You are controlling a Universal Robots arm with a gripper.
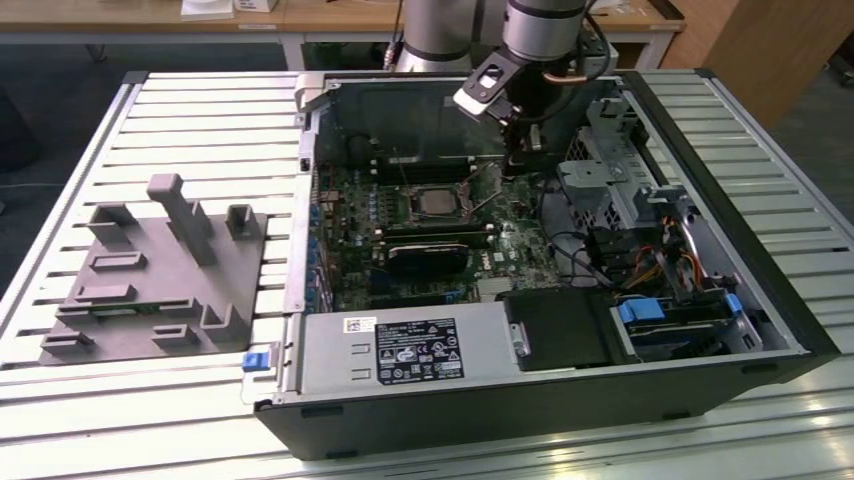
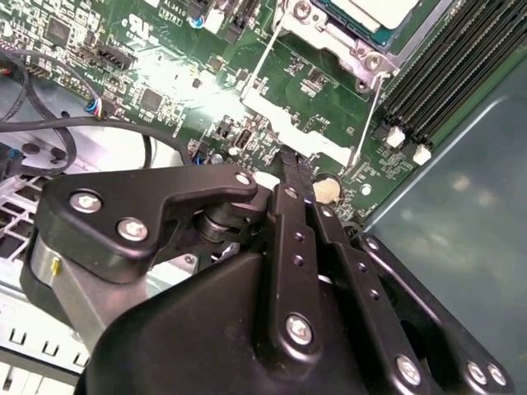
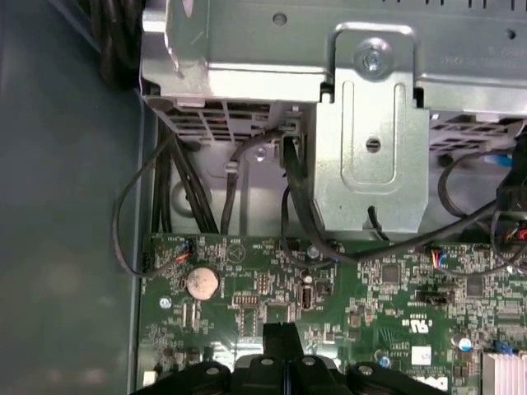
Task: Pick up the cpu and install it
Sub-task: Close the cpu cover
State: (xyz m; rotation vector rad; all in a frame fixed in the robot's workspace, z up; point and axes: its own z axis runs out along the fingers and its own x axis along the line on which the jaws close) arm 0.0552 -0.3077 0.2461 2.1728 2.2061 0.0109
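Observation:
The cpu, a pale silvery square, lies flat inside the dark metal-framed socket on the green motherboard of an open computer case. In the second wrist view the cpu shows at the picture's edge, with thin wire levers running out from the socket frame. My gripper hangs over the board, to the exterior view's right of the cpu and apart from it. Both wrist views show its black fingers pressed together with nothing between them, the gripper shut just above the board.
A grey tray with upright blocks sits on the slatted table at the exterior view's left. Inside the case are a metal drive cage, loose black cables, a coin battery, memory slots and a power supply.

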